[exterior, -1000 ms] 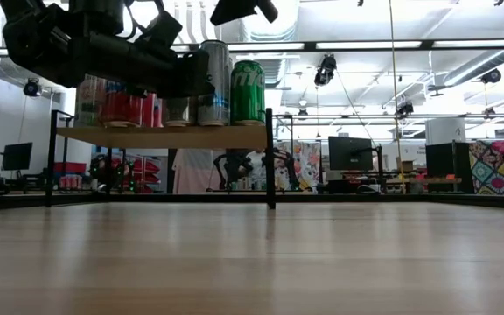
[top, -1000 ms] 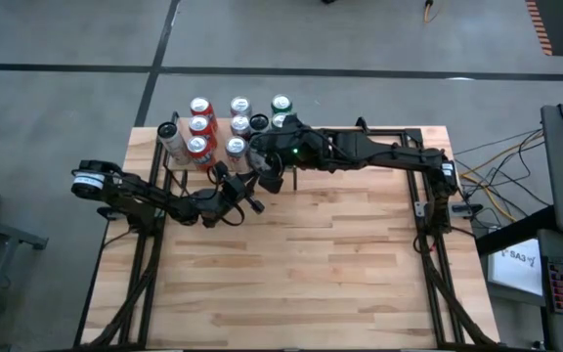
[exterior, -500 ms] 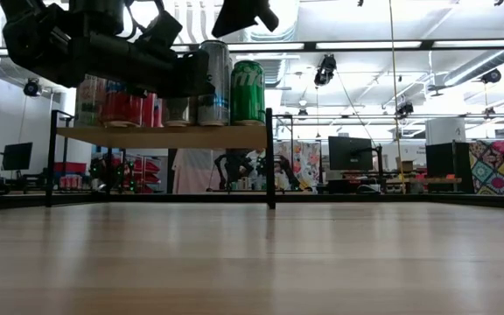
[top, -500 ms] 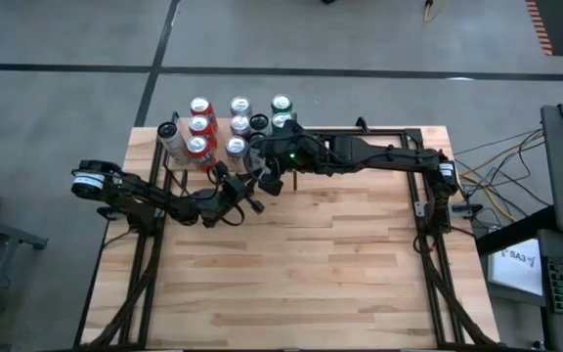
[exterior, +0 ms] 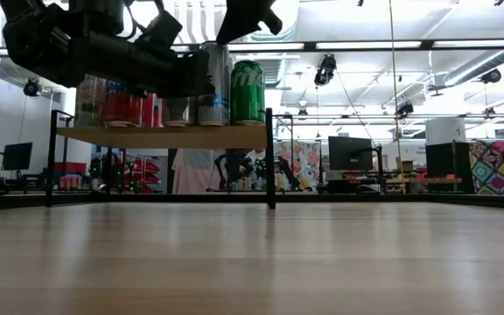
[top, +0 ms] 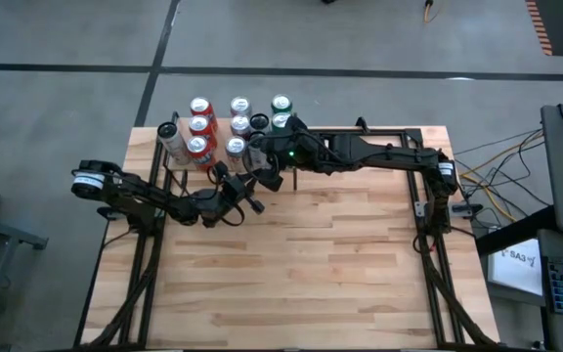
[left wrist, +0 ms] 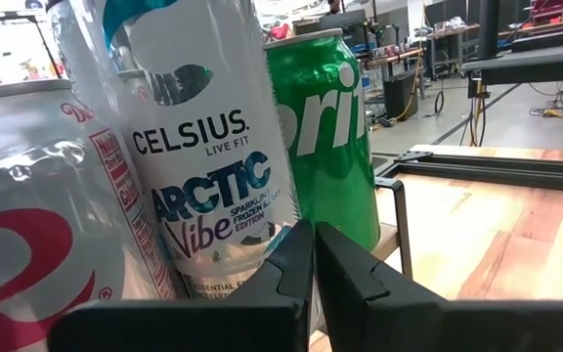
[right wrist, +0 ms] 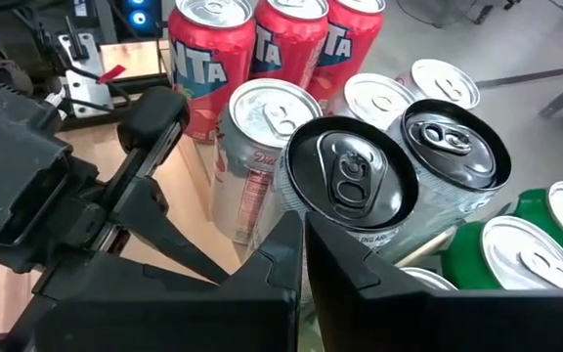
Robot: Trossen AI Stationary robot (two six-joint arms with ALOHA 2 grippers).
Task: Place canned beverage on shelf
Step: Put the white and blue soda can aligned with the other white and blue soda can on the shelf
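The shelf [exterior: 164,136] stands at the table's far left on thin black posts and carries several upright cans: red ones [top: 199,125], silver ones [top: 239,108] and green ones [top: 281,104]. My left gripper [left wrist: 311,240] is shut and points level at the white Celsius can [left wrist: 203,147], which stands between a green can [left wrist: 325,127] and a red-and-white can [left wrist: 37,215]. It shows in the high view as my left gripper [top: 231,181]. My right gripper [right wrist: 301,235] is shut and hovers slanting down over a black-topped can [right wrist: 350,181]. In the low view my right gripper [exterior: 248,13] hangs above the cans. My left gripper's shut fingertips [left wrist: 296,244] stand level right in front of the Celsius can's lower side [left wrist: 252,264]. I cannot tell whether they touch it.
The wooden tabletop [top: 301,274] spreads out near of the shelf. Black frame rails [top: 399,132] run along the table's far and side edges. Behind the table lies a workshop room with desks and monitors [exterior: 348,153].
My right gripper has sunk a little toward the cans on the shelf, staying shut. The cans have kept their places.
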